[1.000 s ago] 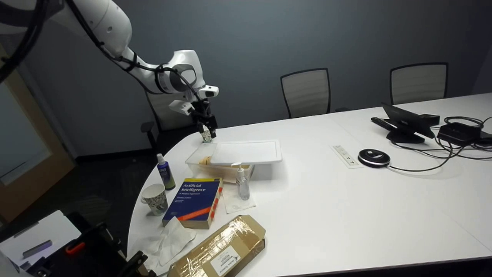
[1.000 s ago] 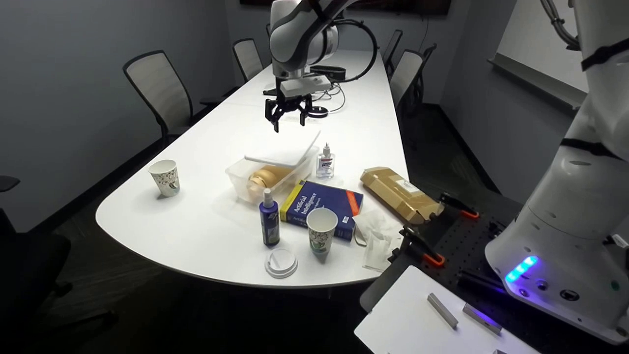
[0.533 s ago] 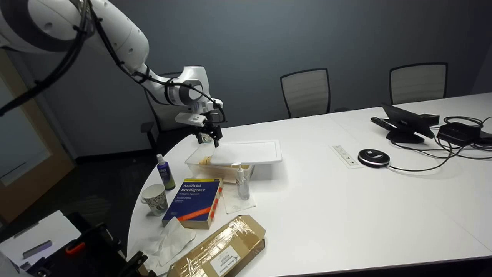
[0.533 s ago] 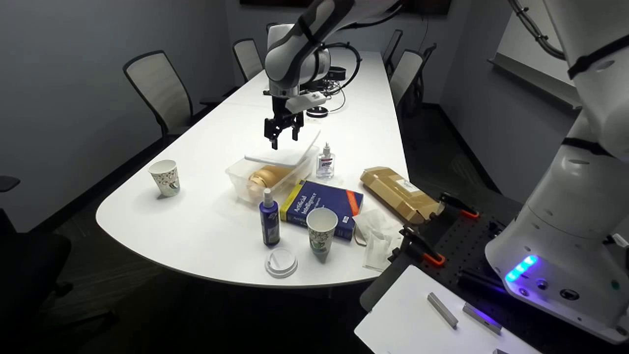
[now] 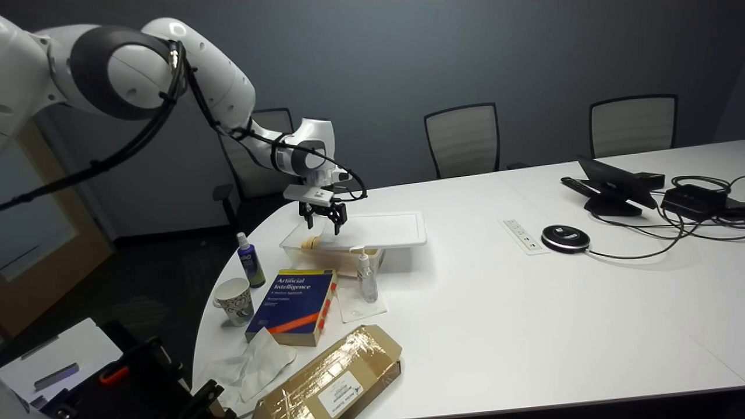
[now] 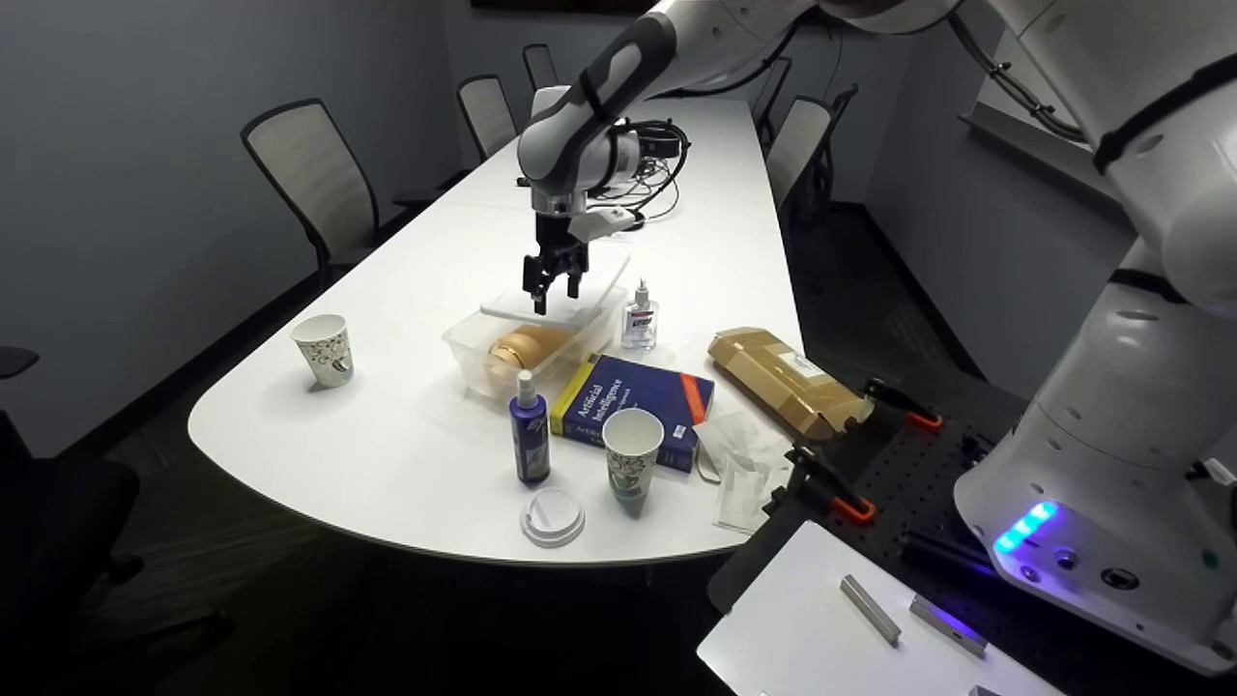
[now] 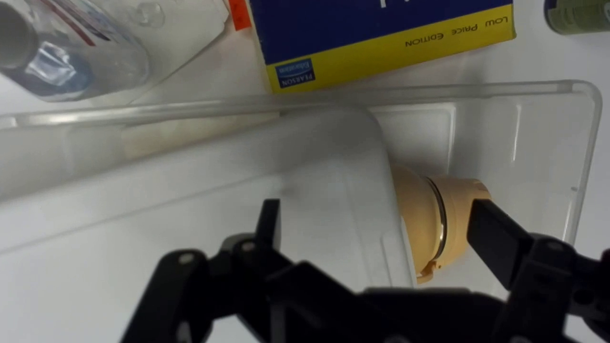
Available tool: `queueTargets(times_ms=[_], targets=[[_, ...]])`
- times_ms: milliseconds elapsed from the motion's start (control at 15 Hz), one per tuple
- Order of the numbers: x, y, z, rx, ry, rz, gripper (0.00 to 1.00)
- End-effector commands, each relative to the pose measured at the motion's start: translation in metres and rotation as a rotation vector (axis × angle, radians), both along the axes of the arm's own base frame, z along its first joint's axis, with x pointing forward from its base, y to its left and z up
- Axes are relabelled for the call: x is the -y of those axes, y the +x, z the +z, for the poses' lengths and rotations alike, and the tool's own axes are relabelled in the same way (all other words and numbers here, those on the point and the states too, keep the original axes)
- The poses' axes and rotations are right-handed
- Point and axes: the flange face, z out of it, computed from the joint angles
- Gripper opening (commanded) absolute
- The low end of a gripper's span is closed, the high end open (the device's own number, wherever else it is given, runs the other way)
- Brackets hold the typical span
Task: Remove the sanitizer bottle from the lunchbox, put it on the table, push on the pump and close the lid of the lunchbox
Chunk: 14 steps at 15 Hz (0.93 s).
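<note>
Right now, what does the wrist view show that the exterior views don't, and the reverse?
Wrist view only: readable "Low Price Edition" and "Pearson" print on the book.

Exterior views only: carton and chairs, plus cups in an exterior view.

Shared: lunchbox, lid askew on it, sanitizer beside it, the book itself, spray bottle and open gripper. The wrist view crops the sanitizer and spray bottle.

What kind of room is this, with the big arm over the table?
Most likely an office meeting room: a long white table with light-backed chairs along both sides, a strip of outlets in its top and what looks like a conference speaker.
</note>
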Motion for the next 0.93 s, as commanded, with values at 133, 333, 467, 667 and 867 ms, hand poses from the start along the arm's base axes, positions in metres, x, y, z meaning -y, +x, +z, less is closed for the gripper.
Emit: queueTargets(times_ms=[133, 333, 467, 667, 867], targets=[[-0.010, 0.012, -0.018, -0.061, 0.056, 0.032, 1.00], [-0.016, 0.013, -0.031, -0.078, 0.073, 0.033, 1.00], [-0.020, 0.013, -0.039, -0.086, 0.088, 0.039, 1.00], [-0.025, 0.012, -0.050, -0.099, 0.103, 0.040, 1.00], [-0.031, 0.014, -0.051, -0.096, 0.114, 0.038, 1.00]])
